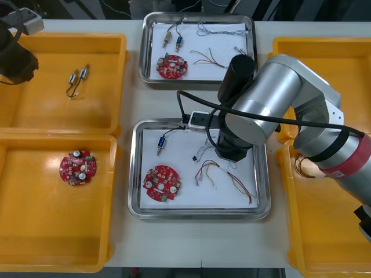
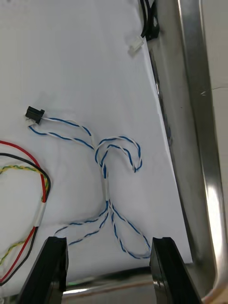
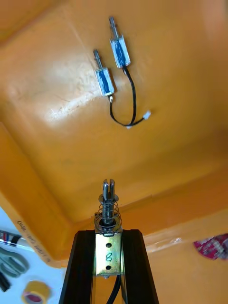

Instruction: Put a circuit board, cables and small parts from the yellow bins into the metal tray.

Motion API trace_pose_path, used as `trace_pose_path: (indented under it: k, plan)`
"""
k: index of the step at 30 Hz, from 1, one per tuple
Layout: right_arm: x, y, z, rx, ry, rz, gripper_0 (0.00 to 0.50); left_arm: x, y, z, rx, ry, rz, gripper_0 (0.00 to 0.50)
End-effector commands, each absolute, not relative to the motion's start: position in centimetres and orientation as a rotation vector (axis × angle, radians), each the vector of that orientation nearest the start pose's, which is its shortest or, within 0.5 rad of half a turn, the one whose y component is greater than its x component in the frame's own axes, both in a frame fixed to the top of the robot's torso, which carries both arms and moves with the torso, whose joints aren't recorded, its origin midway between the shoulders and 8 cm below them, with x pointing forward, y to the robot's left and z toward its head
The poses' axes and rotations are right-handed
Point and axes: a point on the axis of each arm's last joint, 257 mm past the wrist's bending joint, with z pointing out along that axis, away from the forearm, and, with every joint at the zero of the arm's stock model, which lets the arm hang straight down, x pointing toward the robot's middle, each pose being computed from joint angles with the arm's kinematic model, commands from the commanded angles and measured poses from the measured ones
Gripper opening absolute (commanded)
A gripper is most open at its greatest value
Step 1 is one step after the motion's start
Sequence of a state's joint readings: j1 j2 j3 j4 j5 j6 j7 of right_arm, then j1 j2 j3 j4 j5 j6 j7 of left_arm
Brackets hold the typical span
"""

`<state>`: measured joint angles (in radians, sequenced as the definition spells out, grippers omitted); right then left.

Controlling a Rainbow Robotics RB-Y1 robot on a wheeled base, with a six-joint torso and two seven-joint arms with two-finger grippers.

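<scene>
In the front view, the nearer shiny metal tray with a white liner (image 1: 134, 174) holds a round red circuit board (image 1: 162, 183), a small blue-and-silver metal part (image 1: 161, 142) and a red and yellow cable (image 1: 226, 176). The right arm (image 1: 272, 104) hangs over the tray's right half. The left arm (image 1: 14, 58) is well to the tray's left, over a yellow plastic bin (image 1: 46, 110).

In the right wrist view, the right gripper (image 2: 108, 240) has its fingers spread wide with nothing between them. It sits just above the twisted blue and white cable (image 2: 105, 175), which lies on the liner inside the tray, near its rim.

In the left wrist view, the left gripper (image 3: 108, 232) pinches a small sprung metal part (image 3: 108, 209) upright. It is above the bin floor, where two more blue-wrapped metal parts (image 3: 105, 81) lie.

The step in hand is probably carrying the pinched part to the tray. The right gripper should rise straight up so that no cable loop snags, then clear the tray. The left gripper should keep a firm grip and pass high over the bin wall. It should then lower the part onto bare liner in the tray's left half before opening, since the part may roll.
</scene>
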<state>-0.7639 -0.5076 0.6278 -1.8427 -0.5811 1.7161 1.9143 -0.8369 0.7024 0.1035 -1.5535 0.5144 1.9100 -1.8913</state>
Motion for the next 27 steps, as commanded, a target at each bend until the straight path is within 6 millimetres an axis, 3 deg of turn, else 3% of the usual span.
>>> trace_pose_path:
  k: [1,5,10,15,20,27]
  plan:
    - [45.8,-11.1,-17.8,-1.602,2.138,-0.38,0.5,53.4,34.0,-5.8,0.386,2.515,0.248,0.0]
    - [44.8,-12.5,-16.0,-1.586,2.166,-0.409,0.5,53.7,31.9,-5.6,0.388,2.483,0.226,0.0]
    - [44.8,-12.1,-12.9,-1.502,2.099,-0.363,0.5,53.8,27.9,-5.8,0.369,2.458,0.179,0.0]
    - [44.3,-13.2,-10.9,-1.405,2.068,-0.336,0.5,53.5,24.0,-6.5,0.378,2.45,0.15,0.0]
    - [43.6,-15.9,-9.9,-1.306,2.075,-0.34,0.5,52.9,20.1,-7.4,0.384,2.448,0.113,0.0]
    - [42.4,-21.0,-9.0,-0.992,2.208,-0.235,0.5,51.6,14.6,-9.5,0.372,2.47,0.073,0.0]
